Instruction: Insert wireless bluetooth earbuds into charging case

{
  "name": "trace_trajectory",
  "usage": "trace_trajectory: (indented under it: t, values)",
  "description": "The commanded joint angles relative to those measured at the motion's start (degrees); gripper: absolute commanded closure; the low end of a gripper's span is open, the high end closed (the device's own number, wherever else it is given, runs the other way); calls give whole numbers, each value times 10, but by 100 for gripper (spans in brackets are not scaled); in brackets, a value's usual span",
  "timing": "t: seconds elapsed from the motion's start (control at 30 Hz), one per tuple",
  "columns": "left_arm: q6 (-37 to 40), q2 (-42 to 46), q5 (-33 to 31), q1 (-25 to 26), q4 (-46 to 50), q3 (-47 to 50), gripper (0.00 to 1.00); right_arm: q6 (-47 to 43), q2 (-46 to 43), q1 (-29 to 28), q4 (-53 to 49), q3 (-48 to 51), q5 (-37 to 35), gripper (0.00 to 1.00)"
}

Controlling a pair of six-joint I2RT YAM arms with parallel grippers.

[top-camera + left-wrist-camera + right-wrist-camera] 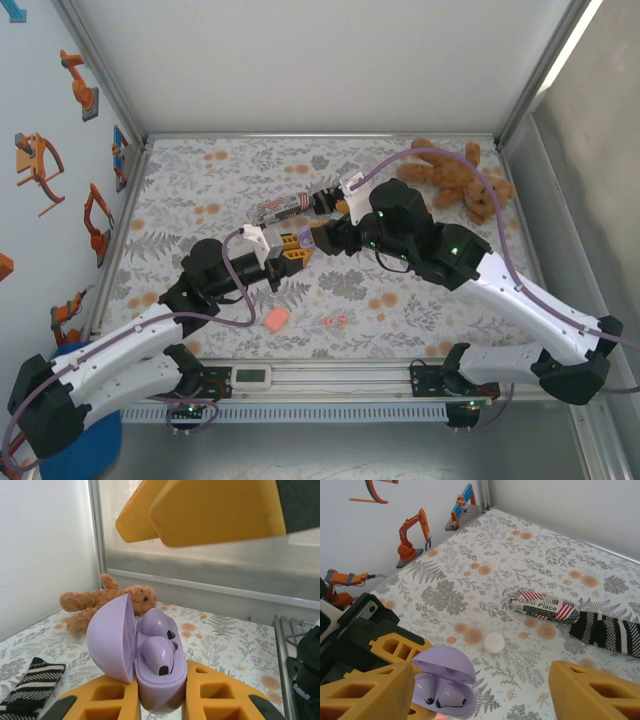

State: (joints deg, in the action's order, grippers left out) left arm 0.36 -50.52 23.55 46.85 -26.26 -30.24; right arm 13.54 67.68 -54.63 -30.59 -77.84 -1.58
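Nearest, from above, coral earbuds (336, 322) lie loose near a salmon case (275, 318). Farther, the left wrist view reveals the left gripper (160, 702) clamped on an open lilac case (110, 640) holding two lilac buds (157, 656); the right gripper (480, 692) gapes over it, empty.

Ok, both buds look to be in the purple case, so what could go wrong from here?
The lid of the case stands open, and I cannot tell if both earbuds are fully seated; a proud one could block closing or tip out. The right gripper hangs open close above the case; pulling away carelessly could clip the lid. The left gripper pinches just the case's lower end, so a push on the lid might twist it loose.
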Motion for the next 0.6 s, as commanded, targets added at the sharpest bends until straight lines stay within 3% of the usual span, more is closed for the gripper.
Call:
trace_trajectory:
  t: [0.0, 0.17, 0.3, 0.57]
  values:
    - [-6, 15, -1, 3, -1, -2, 100, 10, -16, 30, 20, 9, 49, 24]
    - [-10, 29, -8, 3, 0, 10, 100, 51, -29, 87, 65, 49, 171, 13]
    - [-10, 42, -14, 3, 10, 16, 100, 73, -33, 104, 87, 77, 218, 4]
    - [-16, 48, -13, 3, 14, 20, 100, 98, -14, 109, 108, 102, 290, 3]
